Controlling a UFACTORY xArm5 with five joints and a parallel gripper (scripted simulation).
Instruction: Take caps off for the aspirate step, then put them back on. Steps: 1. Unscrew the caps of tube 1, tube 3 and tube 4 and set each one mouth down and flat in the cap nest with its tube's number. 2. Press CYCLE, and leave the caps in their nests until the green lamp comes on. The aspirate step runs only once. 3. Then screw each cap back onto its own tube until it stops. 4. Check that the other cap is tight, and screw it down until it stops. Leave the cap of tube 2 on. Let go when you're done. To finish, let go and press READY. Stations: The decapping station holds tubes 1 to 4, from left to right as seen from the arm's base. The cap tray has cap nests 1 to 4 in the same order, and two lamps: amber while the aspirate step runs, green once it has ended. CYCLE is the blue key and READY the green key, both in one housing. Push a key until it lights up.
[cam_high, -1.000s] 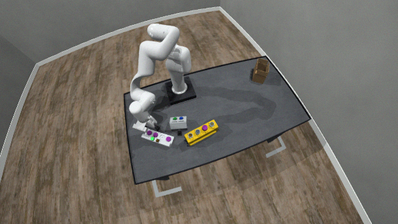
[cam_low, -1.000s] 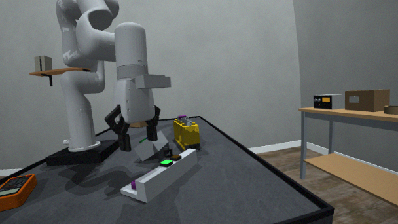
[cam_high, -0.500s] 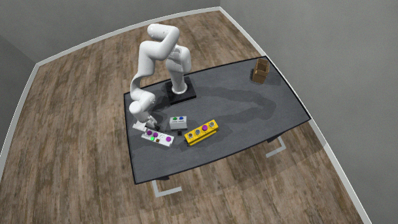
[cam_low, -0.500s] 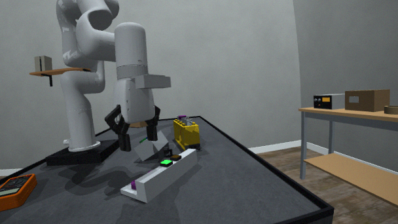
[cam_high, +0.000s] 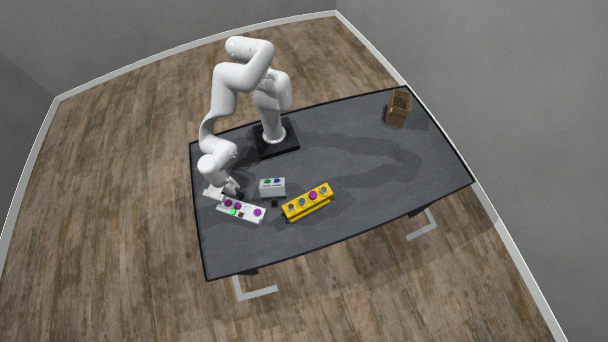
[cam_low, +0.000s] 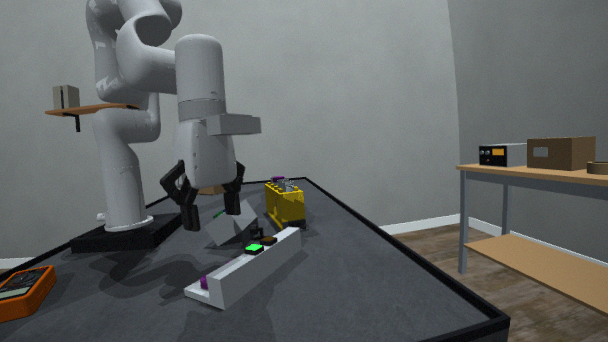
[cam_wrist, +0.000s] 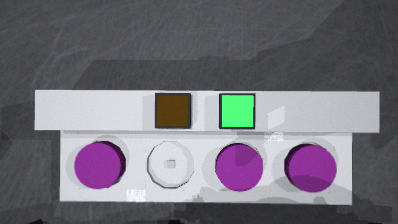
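The white cap tray (cam_wrist: 205, 145) fills the wrist view. Purple caps sit in nest 1 (cam_wrist: 98, 164), nest 3 (cam_wrist: 239, 167) and nest 4 (cam_wrist: 310, 167); nest 2 (cam_wrist: 170, 164) is empty. The green lamp (cam_wrist: 237, 111) is lit and the amber lamp (cam_wrist: 172, 110) is dark. My gripper (cam_low: 210, 220) is open and empty, hovering above the tray (cam_low: 245, 267). The yellow decapping station (cam_high: 307, 201) holds three open tubes and tube 2 with its purple cap (cam_high: 313, 195) on. The key housing (cam_high: 272, 187) carries the green key (cam_high: 267, 181) and the blue key (cam_high: 276, 179).
A small black block (cam_high: 274, 202) lies between the tray and the station. A cardboard box (cam_high: 398, 108) stands at the far table corner. An orange multimeter (cam_low: 20, 290) lies at the table's edge. A side table (cam_low: 540, 172) stands off to the right.
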